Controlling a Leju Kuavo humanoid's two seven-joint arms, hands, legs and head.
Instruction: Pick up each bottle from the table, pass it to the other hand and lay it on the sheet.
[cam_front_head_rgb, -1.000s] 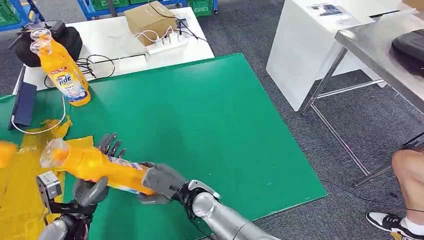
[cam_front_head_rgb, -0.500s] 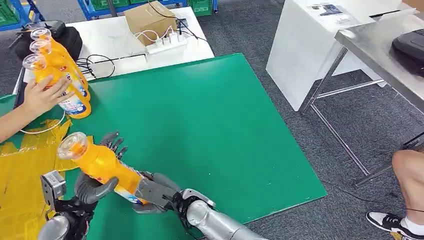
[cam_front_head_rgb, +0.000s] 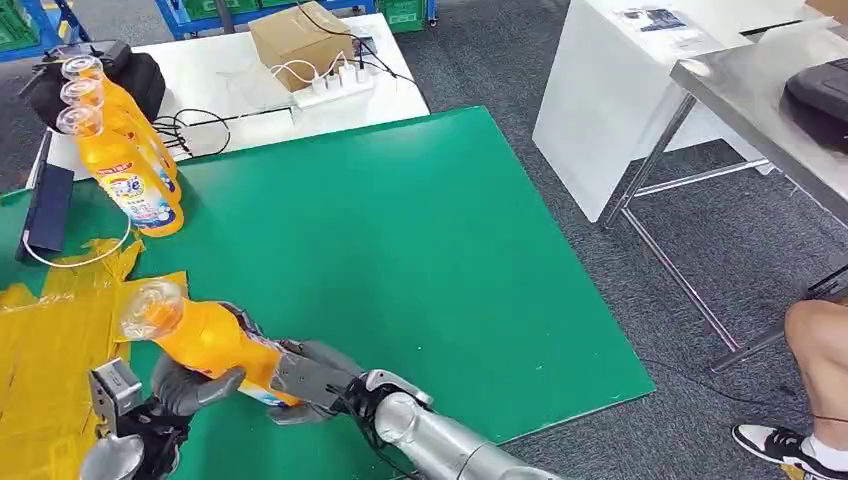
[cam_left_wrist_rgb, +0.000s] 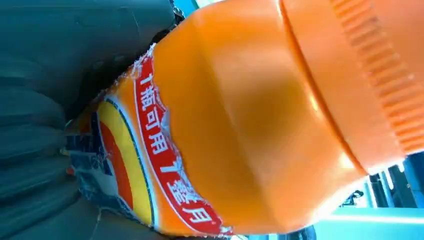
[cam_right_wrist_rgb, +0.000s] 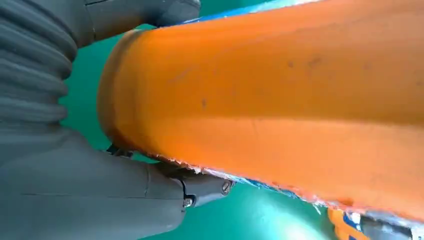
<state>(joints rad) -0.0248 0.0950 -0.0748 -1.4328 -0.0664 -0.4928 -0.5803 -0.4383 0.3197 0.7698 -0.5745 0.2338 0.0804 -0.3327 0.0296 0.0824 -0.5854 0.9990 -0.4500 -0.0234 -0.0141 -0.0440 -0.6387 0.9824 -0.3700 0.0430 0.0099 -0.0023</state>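
Note:
An orange detergent bottle with a clear cap hangs tilted over the near left of the green table, cap pointing up and left. My right hand grips its base end. My left hand wraps around its middle from below. Up close the bottle shows its red and yellow label against my left hand. The right wrist view shows the bottle's orange body in my right hand. The yellow sheet lies at the near left. Three more orange bottles stand at the far left.
A dark tablet with a white cable lies left of the standing bottles. Behind the green table a white table holds a cardboard box, a power strip and a black bag. A person's leg is at the right.
The person's hand that set a third bottle by the standing ones has withdrawn. The held bottle has sunk slightly and my left hand's fingers have closed around its middle.

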